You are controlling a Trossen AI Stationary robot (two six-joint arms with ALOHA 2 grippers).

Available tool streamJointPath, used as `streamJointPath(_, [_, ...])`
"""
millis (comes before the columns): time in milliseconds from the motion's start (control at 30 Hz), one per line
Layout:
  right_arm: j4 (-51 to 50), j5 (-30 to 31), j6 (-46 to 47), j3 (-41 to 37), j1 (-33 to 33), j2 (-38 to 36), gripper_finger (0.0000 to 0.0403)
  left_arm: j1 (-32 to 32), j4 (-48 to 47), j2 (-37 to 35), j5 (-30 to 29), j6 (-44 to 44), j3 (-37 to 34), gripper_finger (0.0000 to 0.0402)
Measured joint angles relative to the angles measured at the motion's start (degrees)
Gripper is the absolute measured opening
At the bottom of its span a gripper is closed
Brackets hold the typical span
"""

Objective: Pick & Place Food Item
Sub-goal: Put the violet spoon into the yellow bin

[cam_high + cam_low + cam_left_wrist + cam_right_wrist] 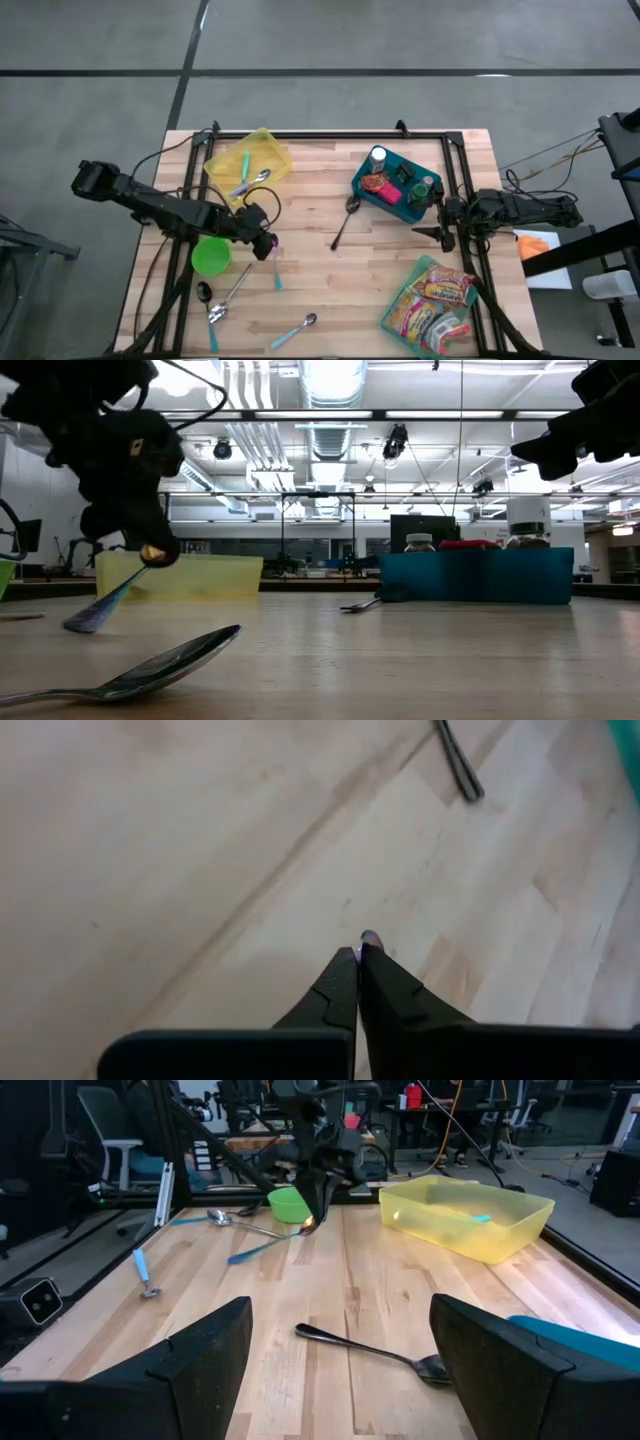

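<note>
Left end effector (266, 246), left of center on the tabletop (320, 290), is gripping a blue-handled spoon (100, 610); right end effector (432, 222) is waiting released.

Showing a pale wooden table (310, 215), a translucent yellow bin (250, 160), a teal bin (395, 188), a bright green cup (211, 256), light blue-handled spoons (293, 332), a multicoloured snack packet (432, 300) and black arms.

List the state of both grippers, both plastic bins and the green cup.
Left gripper, shut on blue-handled spoon.
Right gripper, open, empty.
Yellow plastic bin, open-topped, holding cutlery.
Teal plastic bin, open-topped, holding jars.
Round green plastic cup, upright.
</note>
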Motion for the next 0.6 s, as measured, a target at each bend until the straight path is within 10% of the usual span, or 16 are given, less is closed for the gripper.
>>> streamJointPath(600, [0.01, 0.00, 0.08, 0.00, 0.01, 0.00, 0.0303, 0.00, -23.49, -0.02, -18.88, -6.61, 16.32, 0.0001])
